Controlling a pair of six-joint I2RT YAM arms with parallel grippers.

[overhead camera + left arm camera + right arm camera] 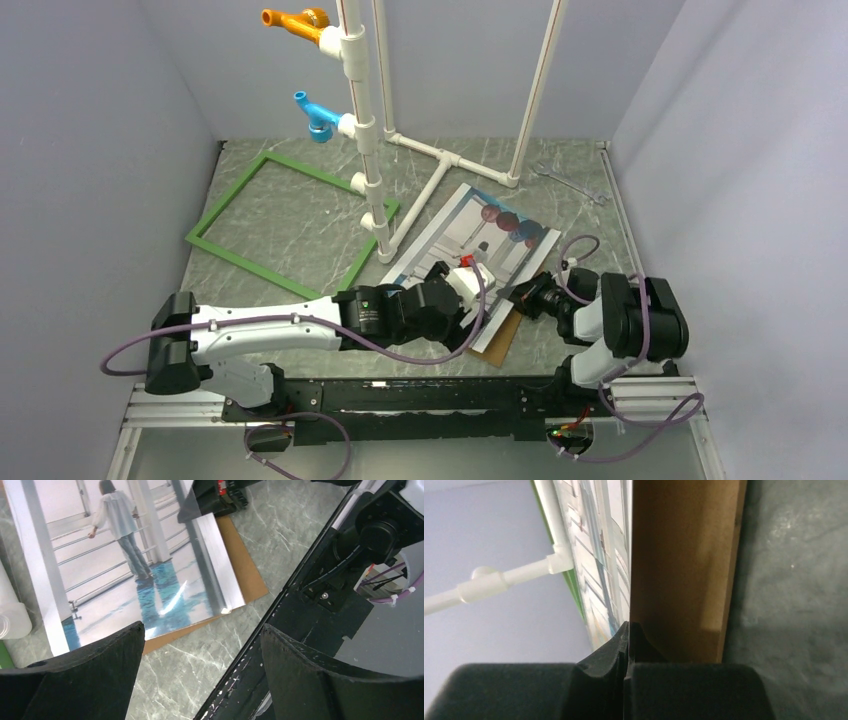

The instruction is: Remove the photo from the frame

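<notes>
Likeliest trouble: creasing or tearing the photo (pixel 490 235) by pulling on one edge alone, given a large, thin, glossy sheet and a narrow pinch. Next: dragging the brown backing board (pixel 503 335) along with it, print and board being stacked together and the right gripper (pixel 626 630) clamped tight exactly at the seam between them. Could equally nip nothing and slide off the white border. Impossible to tell from the right wrist view: paper between the closed tips, or only beside them. Further hazard: sweeping the sheet against the white pipe stand (pixel 362 120), its foot pipe running just beside the print's left edge at the centre of the top view.

Left gripper (pixel 202 640) spread wide, holding nothing, hovering over the print's near corner and the marbled table (pixel 190 680), lower centre of the top view. Right gripper low at the print's right-hand edge, centre right of the top view, touching it or nearly so.

Photo lying face up at centre right, resting on the board, set diagonally, balloons toward the upper right. Green frame (pixel 229 197) flat on the table at upper left, nothing inside its rails, well apart from the print, stand between the two. Judged from that: removal from the board not yet done, with the worry being the handling of a loose sheet.
</notes>
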